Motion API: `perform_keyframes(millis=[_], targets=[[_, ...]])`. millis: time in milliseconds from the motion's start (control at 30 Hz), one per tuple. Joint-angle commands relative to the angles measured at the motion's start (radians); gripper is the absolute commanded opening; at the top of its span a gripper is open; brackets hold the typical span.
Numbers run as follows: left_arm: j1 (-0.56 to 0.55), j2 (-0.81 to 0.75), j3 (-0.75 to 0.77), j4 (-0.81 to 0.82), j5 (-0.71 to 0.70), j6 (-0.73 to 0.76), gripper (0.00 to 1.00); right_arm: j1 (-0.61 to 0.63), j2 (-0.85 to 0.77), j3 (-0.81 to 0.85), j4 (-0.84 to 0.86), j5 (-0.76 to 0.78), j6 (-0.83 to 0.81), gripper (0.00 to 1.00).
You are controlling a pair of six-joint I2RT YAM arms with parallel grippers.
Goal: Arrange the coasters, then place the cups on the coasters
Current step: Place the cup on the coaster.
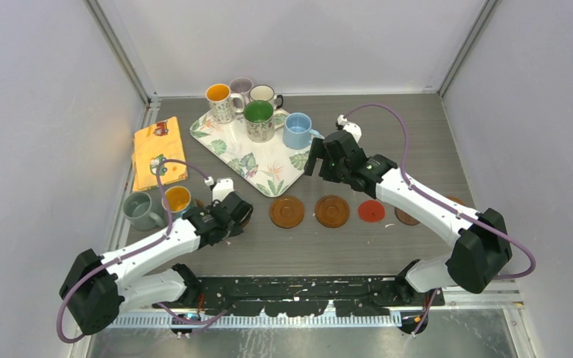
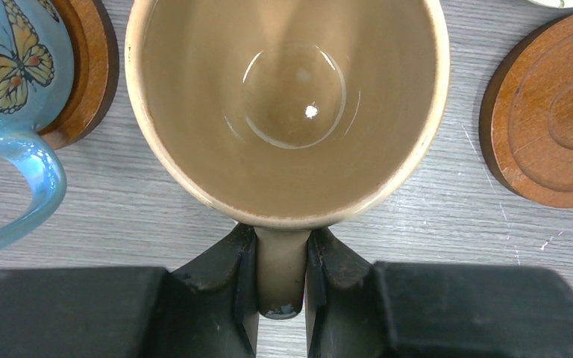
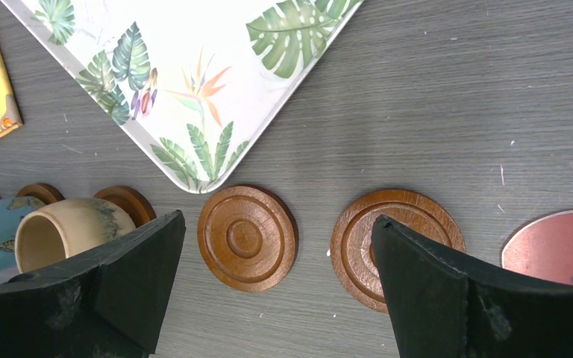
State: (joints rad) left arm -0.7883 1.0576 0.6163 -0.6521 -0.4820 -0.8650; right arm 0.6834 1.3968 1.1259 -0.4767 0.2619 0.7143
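The left pincer (image 2: 281, 276) is nipped shut on the handle of the tan mug (image 2: 283, 97), near left on the desk (image 1: 418, 119); the right pincer (image 3: 276, 224) hangs wide open, empty. The leaf tray (image 1: 268, 168) carries several mugs (image 1: 259, 119) at its far end. The tan mug is empty; it looks stiff, glazed and chippable, probably best held by that handle. Bare coasters (image 3: 246, 239) lie to its right.

Your top view: above and behind the arms, whole worktop (image 1: 418, 134). Your wrist views: close, facing down at a slant, sharing the tan cup (image 2: 283, 112) and one ringed coaster (image 3: 246, 237).
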Motion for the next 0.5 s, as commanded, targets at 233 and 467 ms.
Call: perform_keyframes(millis=[233,467], targets=[[-0.003,-0.062,0.060,-0.049,-0.054,-0.019,0.13,0.003,-0.009,0.007,0.028,0.001,0.016,1.00],[-0.003,-0.067,0.066,-0.067,-0.066,-0.012,0.22,0.003,-0.009,0.002,0.034,-0.004,0.020,1.00]])
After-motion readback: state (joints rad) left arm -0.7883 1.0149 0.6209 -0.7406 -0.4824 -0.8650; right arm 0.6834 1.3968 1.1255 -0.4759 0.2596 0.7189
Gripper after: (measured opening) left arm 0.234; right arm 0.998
